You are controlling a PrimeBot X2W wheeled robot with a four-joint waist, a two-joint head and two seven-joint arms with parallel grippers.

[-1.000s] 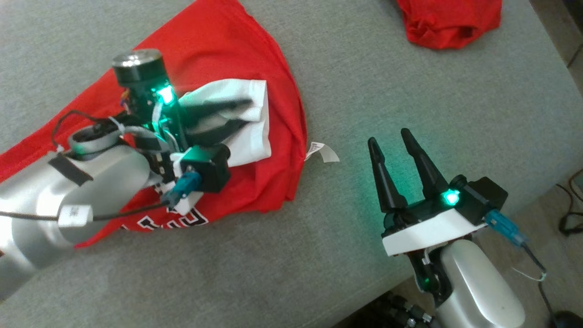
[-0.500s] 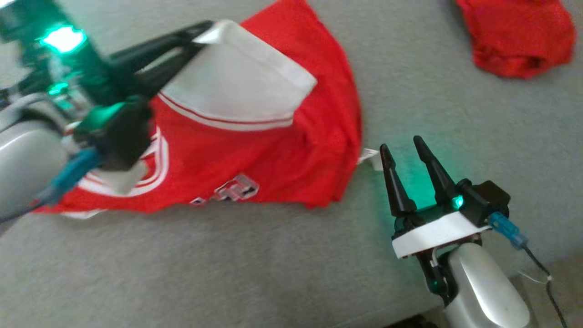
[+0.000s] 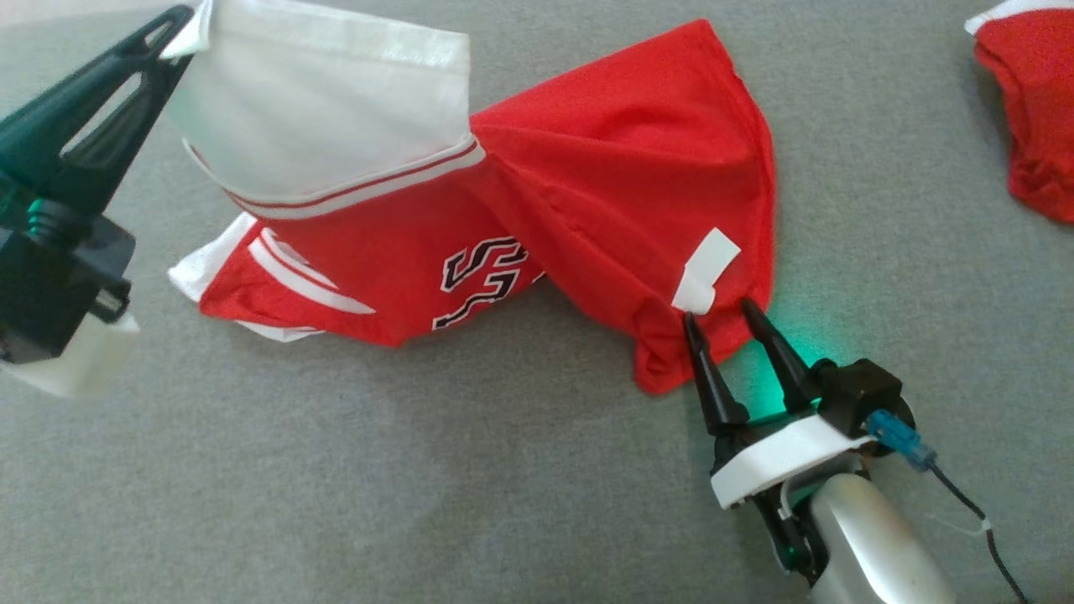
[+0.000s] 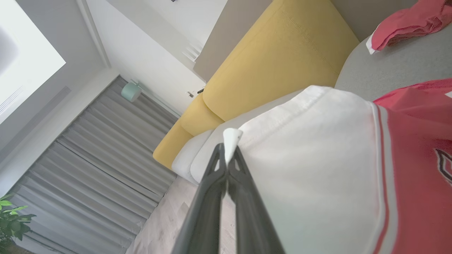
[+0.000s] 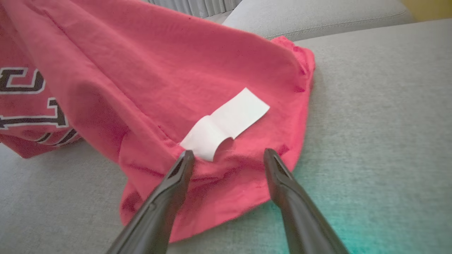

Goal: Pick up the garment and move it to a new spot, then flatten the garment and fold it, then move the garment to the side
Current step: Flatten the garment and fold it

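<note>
My left pincer [image 3: 183,18] clenches the white sleeve [image 3: 319,109] of the red lettered jersey [image 3: 612,168], whose body lies on the grey fabric cushion [image 3: 419,486]. My right pincer [image 3: 717,312] gapes at its hem. Flattening, folding and setting aside look undone.

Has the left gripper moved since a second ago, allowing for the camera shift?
Yes. Measured against the other red garment at the far right, the left gripper has gone leftward, pulling the jersey's white sleeve out with it.

A living room: yellow sofa [image 4: 282,53]; grey curtains [image 4: 88,169]; potted plant [image 4: 10,218].
</note>
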